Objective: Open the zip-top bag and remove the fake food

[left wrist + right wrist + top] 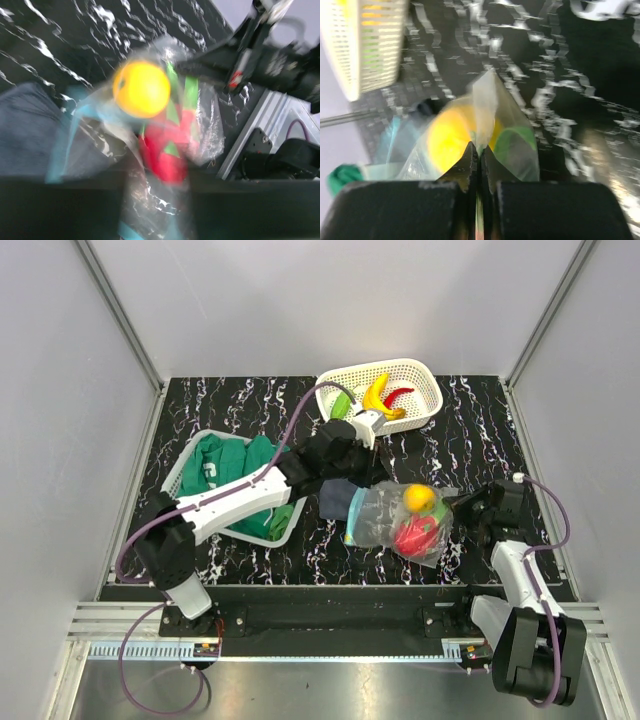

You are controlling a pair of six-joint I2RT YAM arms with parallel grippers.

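Observation:
The zip-top bag lies at mid-table, clear with a teal strip at its left end. Inside are fake food pieces: a yellow ball and a red-pink fruit with green leaves. My right gripper is shut on the bag's right edge; in the right wrist view its tips pinch the film in front of the yellow ball. My left gripper is above the bag. In the blurred left wrist view, the bag lies below its dark jaws.
A white basket at the back holds a banana, a red chili and a green piece. A second basket on the left holds green clothing. A dark blue cloth lies beside the bag.

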